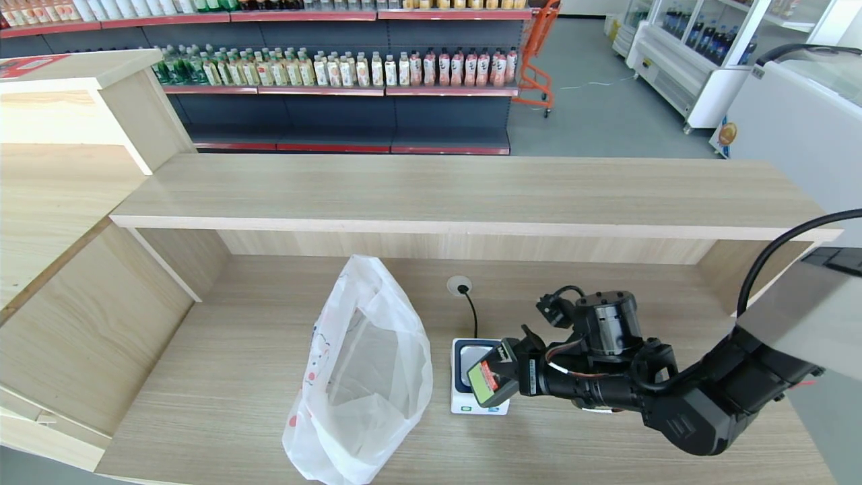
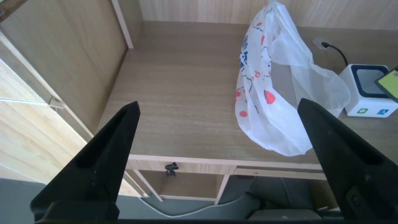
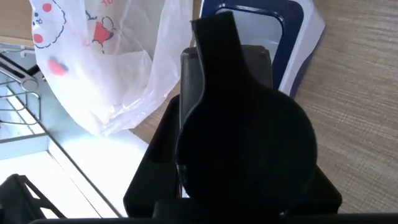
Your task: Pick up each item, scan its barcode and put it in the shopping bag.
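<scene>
Head view: the right gripper (image 1: pixel 502 374) is clamped on a small green pack (image 1: pixel 483 382) over the scanner (image 1: pixel 460 399), at 3 o'clock from the shopping bag (image 1: pixel 367 377). I'd guess it's light, stiffish and slick, so pinch the flat faces. Left wrist view adds the left gripper (image 2: pixel 219 107), spread wide and empty. In the right wrist view its own finger hides the pack.

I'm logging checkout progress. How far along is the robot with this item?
Picked up: the right gripper holds the green item. In hand: scanning, the item sits just above the scanner. Still to do: dropping it into the shopping bag, where I can make out no goods yet. The left gripper is open, holding nothing.
</scene>
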You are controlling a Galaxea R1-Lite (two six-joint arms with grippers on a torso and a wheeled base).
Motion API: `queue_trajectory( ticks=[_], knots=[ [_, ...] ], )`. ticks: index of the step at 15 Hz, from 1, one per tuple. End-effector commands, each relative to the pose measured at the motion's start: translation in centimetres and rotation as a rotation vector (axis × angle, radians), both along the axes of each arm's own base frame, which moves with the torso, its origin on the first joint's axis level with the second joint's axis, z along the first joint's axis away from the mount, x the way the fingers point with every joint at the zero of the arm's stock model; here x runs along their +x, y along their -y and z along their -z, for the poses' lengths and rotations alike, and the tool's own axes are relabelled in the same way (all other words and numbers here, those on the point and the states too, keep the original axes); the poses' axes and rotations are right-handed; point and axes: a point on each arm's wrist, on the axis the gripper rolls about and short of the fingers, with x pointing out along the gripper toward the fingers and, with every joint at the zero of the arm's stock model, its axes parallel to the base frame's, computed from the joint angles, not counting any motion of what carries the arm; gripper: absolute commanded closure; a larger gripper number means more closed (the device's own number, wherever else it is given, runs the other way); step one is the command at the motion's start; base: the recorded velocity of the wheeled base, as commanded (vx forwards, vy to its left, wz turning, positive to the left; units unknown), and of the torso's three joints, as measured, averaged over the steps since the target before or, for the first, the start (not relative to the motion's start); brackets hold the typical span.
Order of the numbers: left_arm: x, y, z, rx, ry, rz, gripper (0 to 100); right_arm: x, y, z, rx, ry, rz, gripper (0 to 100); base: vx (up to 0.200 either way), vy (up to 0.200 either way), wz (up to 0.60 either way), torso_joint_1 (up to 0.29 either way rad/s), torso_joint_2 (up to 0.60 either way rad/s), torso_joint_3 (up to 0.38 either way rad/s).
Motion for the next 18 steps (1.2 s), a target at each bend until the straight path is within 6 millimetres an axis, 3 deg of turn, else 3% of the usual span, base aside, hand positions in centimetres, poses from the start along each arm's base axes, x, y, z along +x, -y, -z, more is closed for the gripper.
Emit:
queue_trajectory(
  ticks=[1,12,14,16,18],
  knots=[
    [0.0,0.0,0.0,0.0,0.001,0.0,0,0.9,-0.8,0.6,0.001,0.003,-0.008,100,0.0,0.0,0.0,0.0,0.0,0.0],
    [0.0,0.0,0.0,-0.001,0.001,0.0,0,1.2,-1.2,0.6,-0.017,0.031,-0.005,100,0.0,0.0,0.0,0.0,0.0,0.0],
    [0.0,0.0,0.0,0.0,0.001,0.0,0,0.7,-0.9,-1.7,0.021,0.077,-0.004,100,0.0,0.0,0.0,0.0,0.0,0.0],
    [0.0,0.0,0.0,-0.001,0.001,0.0,0,-1.1,0.2,-5.9,0.085,0.16,0.008,100,0.0,0.0,0.0,0.0,0.0,0.0],
    [0.0,0.0,0.0,-0.001,0.001,0.0,0,-3.0,1.7,-8.7,0.091,0.252,0.003,100,0.0,0.0,0.0,0.0,0.0,0.0]
  ],
)
